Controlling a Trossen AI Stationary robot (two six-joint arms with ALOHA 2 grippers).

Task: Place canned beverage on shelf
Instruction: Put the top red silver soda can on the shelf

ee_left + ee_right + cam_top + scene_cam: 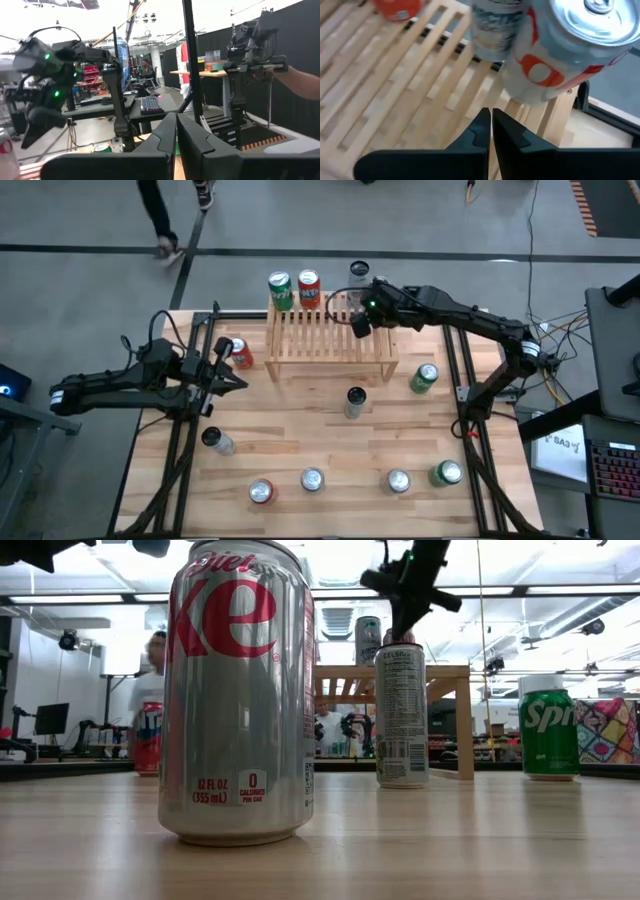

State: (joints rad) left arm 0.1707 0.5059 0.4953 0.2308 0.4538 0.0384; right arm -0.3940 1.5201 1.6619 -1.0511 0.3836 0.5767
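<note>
A light-wood table stands on a grey workshop floor.

We count twelve cans on the table and shelf in the overhead view. Nearest the front edge stand four in a row, silver at and, green at. Farther back are a dark-topped can and a slim can, then a green can and a red can. On the shelf stand a green can, a red can, a slim can and a silver can at the back.

From table height, the nearest silver can reads "12 FL OZ (355 mL)" and "0 CALORIES"; the green one begins "Spr".

The left gripper hovers beside the red table can, fingers together, holding nothing. The right gripper hangs over the shelf slats, fingers closed and empty, just short of the silver can.

One person walks beyond the table's far edge.
</note>
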